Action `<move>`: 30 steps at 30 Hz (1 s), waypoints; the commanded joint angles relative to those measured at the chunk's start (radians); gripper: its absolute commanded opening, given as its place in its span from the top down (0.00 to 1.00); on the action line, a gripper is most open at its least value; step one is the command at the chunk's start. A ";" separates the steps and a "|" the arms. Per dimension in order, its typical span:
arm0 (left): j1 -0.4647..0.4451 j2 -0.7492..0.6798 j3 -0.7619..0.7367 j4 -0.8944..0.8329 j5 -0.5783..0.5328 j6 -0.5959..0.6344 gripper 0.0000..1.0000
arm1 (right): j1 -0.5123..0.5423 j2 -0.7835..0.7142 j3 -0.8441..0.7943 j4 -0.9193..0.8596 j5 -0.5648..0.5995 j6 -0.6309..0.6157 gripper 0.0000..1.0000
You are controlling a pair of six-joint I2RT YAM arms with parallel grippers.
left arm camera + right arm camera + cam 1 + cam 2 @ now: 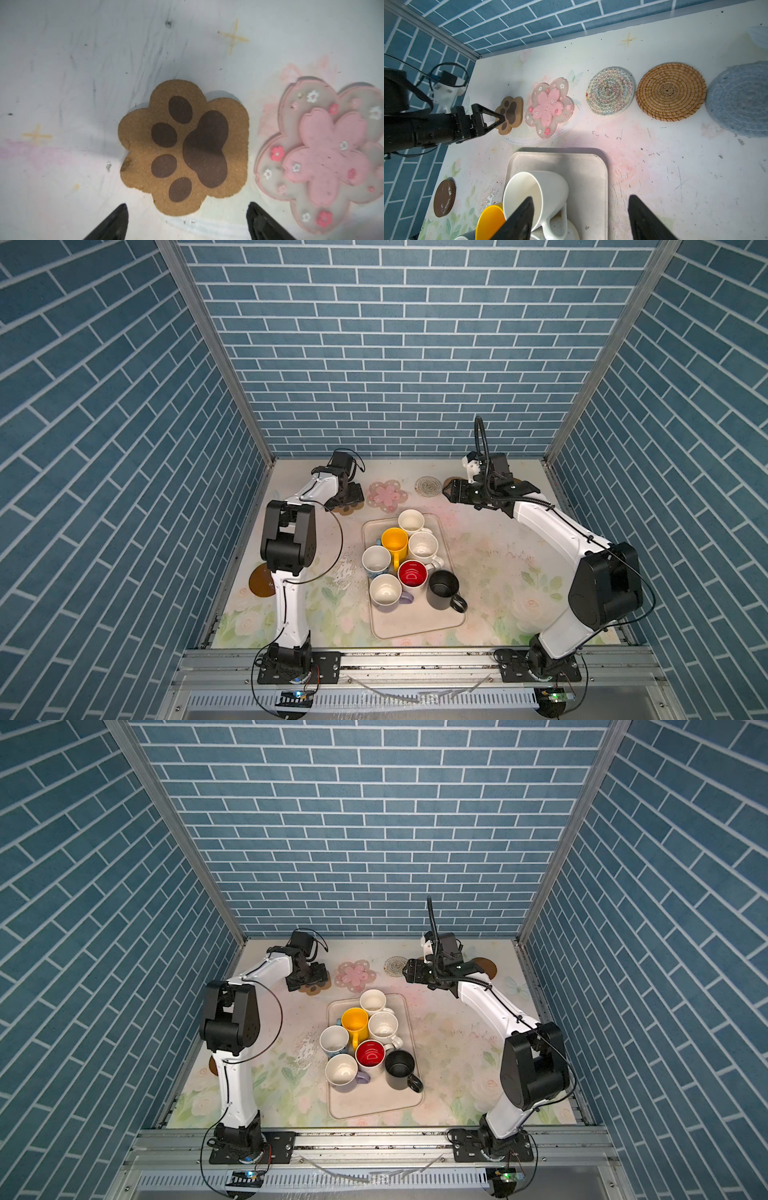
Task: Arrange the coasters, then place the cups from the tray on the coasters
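Cups [394, 545] stand in tray [415, 624], coaster row [387, 495] behind.

paw coaster [182, 143]: tan cork, dark brown pads, just ahead of black fingers [114, 226]
flower coaster [324, 153]: pink, red-and-white blossoms

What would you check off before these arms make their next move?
1. Left gripper open above the paw coaster: ok.
2. Paw coaster flat beside the pink flower coaster, no overlap: ok.
3. Brown disc lined up with the others: not ok, it lies far off.
4. Other brown disc, half hidden behind the right gripper: cannot tell.
5. Right gripper open, empty: ok.
6. Tray holds all seven cups: ok.
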 commanded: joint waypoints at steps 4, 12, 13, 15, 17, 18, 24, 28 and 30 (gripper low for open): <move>0.003 -0.188 -0.014 -0.060 -0.024 0.002 0.07 | -0.005 -0.148 -0.058 0.025 0.007 0.002 0.28; 0.003 -0.417 -0.215 -0.047 -0.066 -0.008 0.01 | -0.006 -0.318 -0.249 0.058 0.019 0.043 0.28; 0.003 -0.450 -0.251 -0.044 -0.074 -0.013 0.01 | -0.006 -0.343 -0.275 0.062 0.020 0.050 0.28; 0.003 -0.516 -0.314 -0.040 -0.091 -0.025 0.01 | -0.006 -0.387 -0.317 0.060 0.024 0.060 0.28; 0.005 -0.586 -0.378 -0.049 -0.118 -0.042 0.01 | -0.007 -0.429 -0.362 0.061 0.027 0.069 0.28; 0.004 -0.620 -0.411 -0.057 -0.137 -0.055 0.01 | -0.008 -0.450 -0.385 0.060 0.029 0.075 0.28; 0.005 -0.757 -0.540 -0.205 -0.341 -0.195 0.01 | -0.009 -0.540 -0.495 0.057 0.039 0.114 0.28; 0.015 -0.782 -0.610 -0.320 -0.418 -0.293 0.01 | -0.010 -0.564 -0.547 0.070 0.021 0.144 0.28; 0.028 -0.812 -0.669 -0.329 -0.418 -0.328 0.01 | -0.010 -0.568 -0.565 0.078 0.007 0.156 0.28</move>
